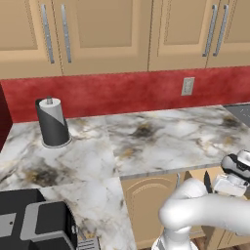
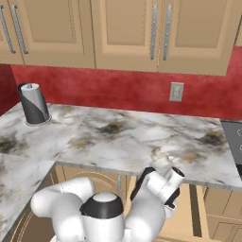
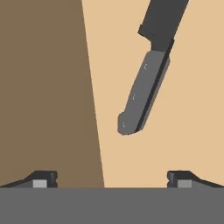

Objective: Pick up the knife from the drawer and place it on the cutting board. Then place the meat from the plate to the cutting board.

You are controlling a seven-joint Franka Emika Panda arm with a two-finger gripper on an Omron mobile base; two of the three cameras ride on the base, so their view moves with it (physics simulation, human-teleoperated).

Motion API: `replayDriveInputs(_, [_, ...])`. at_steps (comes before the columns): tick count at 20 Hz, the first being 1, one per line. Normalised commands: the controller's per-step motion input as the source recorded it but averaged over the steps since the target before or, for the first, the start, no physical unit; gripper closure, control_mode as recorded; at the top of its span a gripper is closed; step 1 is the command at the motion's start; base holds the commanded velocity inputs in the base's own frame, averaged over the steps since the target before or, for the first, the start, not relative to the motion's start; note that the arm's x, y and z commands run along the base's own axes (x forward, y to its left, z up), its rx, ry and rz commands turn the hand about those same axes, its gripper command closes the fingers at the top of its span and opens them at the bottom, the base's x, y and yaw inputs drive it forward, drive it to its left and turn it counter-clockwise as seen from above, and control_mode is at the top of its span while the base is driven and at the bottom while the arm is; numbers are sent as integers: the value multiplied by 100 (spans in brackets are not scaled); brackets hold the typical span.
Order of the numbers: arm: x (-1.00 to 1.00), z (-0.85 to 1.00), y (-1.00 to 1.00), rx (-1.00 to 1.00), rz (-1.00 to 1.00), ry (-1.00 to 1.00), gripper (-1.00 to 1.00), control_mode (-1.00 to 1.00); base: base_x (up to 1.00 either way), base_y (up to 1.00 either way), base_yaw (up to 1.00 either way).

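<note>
The gripper (image 3: 112, 178) hangs with its two dark fingertips (image 3: 43, 178) spread wide apart and nothing between them, pointing down into the drawer (image 3: 183, 131). Ahead of the tips, a little toward the right-hand finger, lies the knife (image 3: 148, 74) flat on the pale tan drawer floor, clear of both fingers. Its grey riveted part has its rounded end nearest the gripper, and the darker black part runs away from it toward the far edge of the hand view, the whole thing slanting off to the right as it goes. Over on the left-hand finger's side the surface turns a darker brown (image 3: 43, 87), with a straight edge dividing it from the lighter floor; I cannot tell whether that is a drawer wall or shadow. From behind the robot, the arm (image 1: 205, 210) is bent low below the front edge of the marble counter (image 1: 161, 136), the hand (image 1: 234, 176) reaching down in front of the tan cabinet fronts (image 2: 94, 182). Up above and well away from the gripper, a paper towel roll in a dark holder (image 1: 52, 122) stands at the back left of the counter against the red wall (image 1: 122, 93), and a wall outlet (image 1: 187, 86) sits farther right, beneath the upper cabinets (image 2: 123, 33).
</note>
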Motion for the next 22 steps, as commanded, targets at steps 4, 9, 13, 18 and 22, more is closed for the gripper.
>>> replayDriveInputs(4, [1,-34,0,0,-2,0,-100,-100,0,0,0])
replayDriveInputs(9, [5,-30,0,0,-4,0,-100,-100,0,0,0])
replayDriveInputs(13, [13,-22,0,0,-7,0,-100,-100,0,0,0])
replayDriveInputs(18, [24,-28,0,-4,-8,0,-100,-100,0,0,0])
replayDriveInputs(22, [31,-32,0,-5,-8,0,-100,-100,0,0,0])
